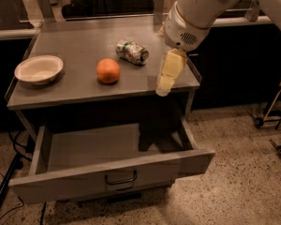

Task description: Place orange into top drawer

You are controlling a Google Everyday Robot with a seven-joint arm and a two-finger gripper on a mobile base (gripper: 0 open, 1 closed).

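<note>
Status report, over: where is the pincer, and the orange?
Pincer above right edge of table, apart from orange. Orange on table, drawer open. One can close behind the path.

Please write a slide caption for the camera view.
Gripper near the table's front edge; orange beside can; top drawer open.

A speckled stone-like floor (234, 191) fills the near and right side under dim, warm light. A grey metal table (79, 46) stands at centre, a pale ledge (84, 18) running along its far edge. Dark panels (234, 64) close off the right. A wheeled frame (271, 116) stands far right, and cables (4, 177) trail on the left. The gripper (163, 90) hangs over the table's near right edge.
</note>
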